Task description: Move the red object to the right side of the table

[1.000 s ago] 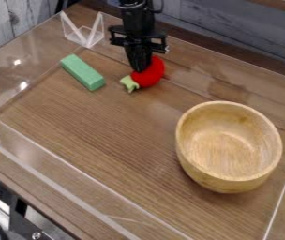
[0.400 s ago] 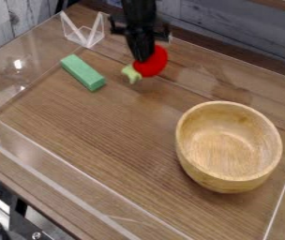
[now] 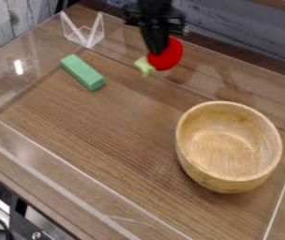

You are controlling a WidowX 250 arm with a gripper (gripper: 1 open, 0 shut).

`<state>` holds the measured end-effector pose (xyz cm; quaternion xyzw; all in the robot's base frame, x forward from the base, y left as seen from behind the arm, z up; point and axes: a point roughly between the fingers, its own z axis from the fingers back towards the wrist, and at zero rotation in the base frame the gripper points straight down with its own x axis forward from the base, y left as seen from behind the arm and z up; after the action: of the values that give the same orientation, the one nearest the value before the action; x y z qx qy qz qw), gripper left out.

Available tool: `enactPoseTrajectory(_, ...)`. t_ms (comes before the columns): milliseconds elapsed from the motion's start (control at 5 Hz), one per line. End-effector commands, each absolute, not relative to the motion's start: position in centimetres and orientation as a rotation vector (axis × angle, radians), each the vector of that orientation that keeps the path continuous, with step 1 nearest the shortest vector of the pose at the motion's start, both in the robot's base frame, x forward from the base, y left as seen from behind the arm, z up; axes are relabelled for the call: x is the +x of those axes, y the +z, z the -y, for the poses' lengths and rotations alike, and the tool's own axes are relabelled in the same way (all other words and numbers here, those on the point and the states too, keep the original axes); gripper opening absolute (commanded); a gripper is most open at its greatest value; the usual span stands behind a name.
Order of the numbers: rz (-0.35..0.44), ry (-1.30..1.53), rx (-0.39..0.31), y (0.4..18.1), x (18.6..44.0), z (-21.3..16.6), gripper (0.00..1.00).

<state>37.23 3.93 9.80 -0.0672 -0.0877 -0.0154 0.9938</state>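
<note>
The claw [image 3: 159, 44] was clamped tight on the red object [image 3: 168, 55], its dark fingers pinching the fruit from above while the pale green leafy stub poked out toward nine o'clock. A second before, the same fruit had sat on the table [image 3: 120, 131] just beside the green block [image 3: 82, 72], with the claw already closed around it. Since then the arm had lifted it clear of the wood and carried it toward three o'clock, so that the fruit hung in the air near the table's far edge, at about twelve o'clock of the tabletop's centre. The gap between fruit and block had widened noticeably. The block itself had not shifted, and the wooden bowl [image 3: 229, 146] had stayed where it was at about four o'clock.

For the task, this meant the pick-up was done and the carry had begun. The fruit was not yet over the right side, so most of the sideways travel seemingly remained. The bowl filled much of the right half, so a free patch beside or beyond it would probably be needed for setting the fruit down.
</note>
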Motion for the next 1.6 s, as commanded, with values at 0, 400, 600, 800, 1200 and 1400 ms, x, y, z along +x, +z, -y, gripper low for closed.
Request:
enactPoseTrajectory(0, 0.256, -0.066, -0.110, 12.2, 36.9, -1.0, 0.00)
enactPoseTrajectory(400, 0.249, -0.175, -0.105, 10.1, 37.0, 1.2, 0.00)
enactPoseTrajectory(600, 0.242, -0.227, -0.104, 9.2, 37.1, 2.1, 0.00)
enactPoseTrajectory(800, 0.236, -0.267, -0.103, 8.4, 37.0, 3.0, 0.00)
enactPoseTrajectory(1200, 0.233, -0.277, -0.097, 7.4, 37.1, 1.6, 0.00)
enactPoseTrajectory(1400, 0.230, -0.315, -0.099, 8.0, 37.1, 0.4, 0.00)
